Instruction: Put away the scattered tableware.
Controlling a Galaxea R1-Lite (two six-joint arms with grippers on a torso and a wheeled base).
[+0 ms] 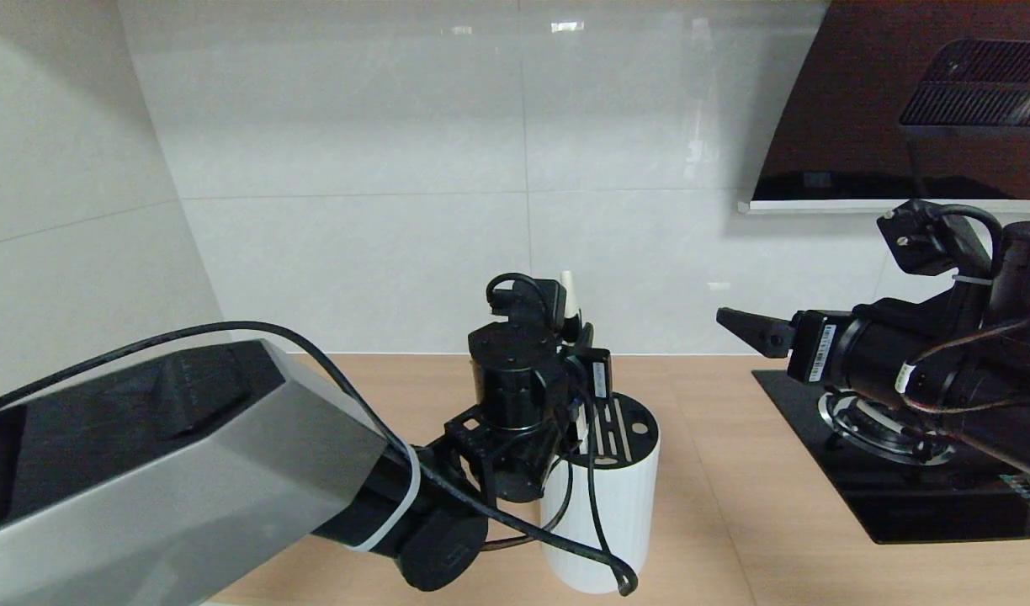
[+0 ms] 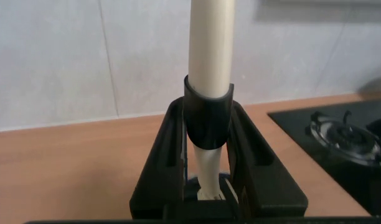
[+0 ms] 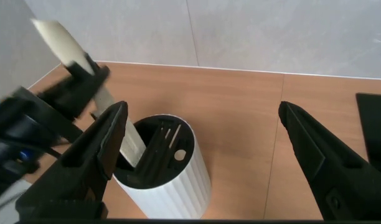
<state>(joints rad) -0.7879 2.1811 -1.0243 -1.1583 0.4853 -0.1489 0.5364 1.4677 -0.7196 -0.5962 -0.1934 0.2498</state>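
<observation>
We see the knife (image 3: 63,40) near upright, cream handle on top, blade end down in a slot of the white holder (image 1: 616,497). L claw (image 2: 206,118) is clenched on the handle, gripping it low, w/ most of the handle sticking out above. The holder stands mid table (image 1: 717,438), well forward of the back wall. R claw (image 1: 746,326) is released, jaws wide, hanging up by the stove (image 1: 902,497), apart from knife & holder.
</observation>
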